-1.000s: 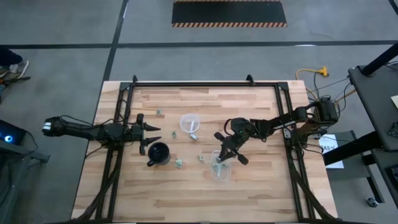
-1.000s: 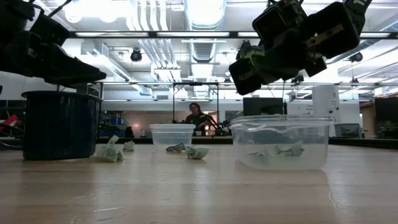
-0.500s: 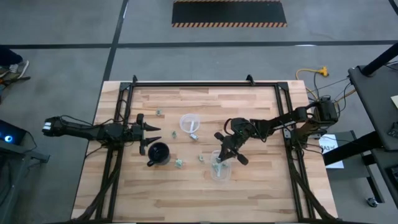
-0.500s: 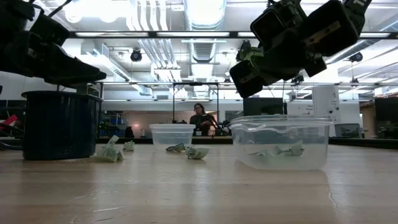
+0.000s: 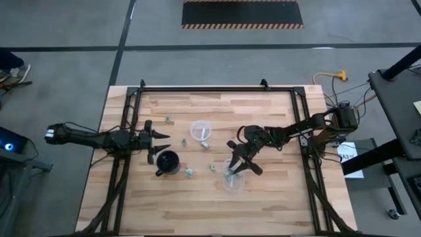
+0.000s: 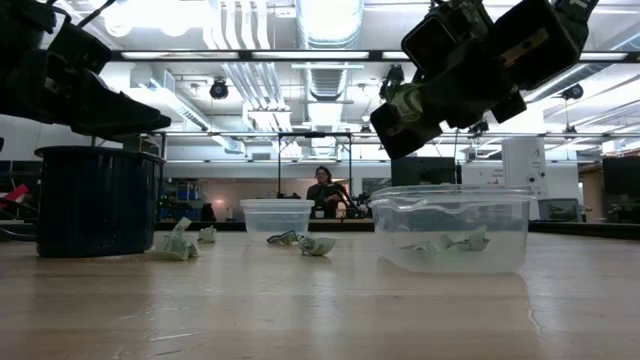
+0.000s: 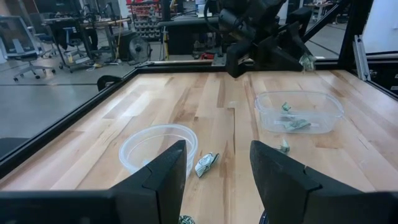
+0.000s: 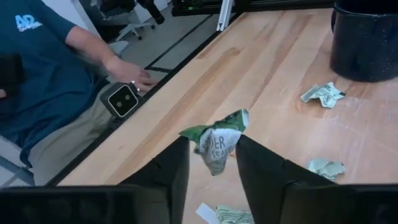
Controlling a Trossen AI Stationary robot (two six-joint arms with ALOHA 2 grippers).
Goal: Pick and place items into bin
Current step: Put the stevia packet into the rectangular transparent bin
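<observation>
Right wrist view shows the right gripper (image 8: 211,165) with its fingers parted around a crumpled green wrapper (image 8: 217,142), directly over the clear bin (image 5: 233,179), so the wrapper can drop in, while the left gripper (image 5: 158,141) waits open beside the black mug (image 5: 168,161)

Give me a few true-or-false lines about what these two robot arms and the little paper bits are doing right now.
1. The right gripper has a crumpled green piece between its fingers. True.
2. The right gripper hangs above the black mug. False: it hangs above the clear bin.
3. The clear bin already holds pieces. True.
4. The left gripper carries a piece. False: it is open, with nothing in it, beside the black mug.
5. The round clear cup lies tipped over. False: it stands upright.
</observation>
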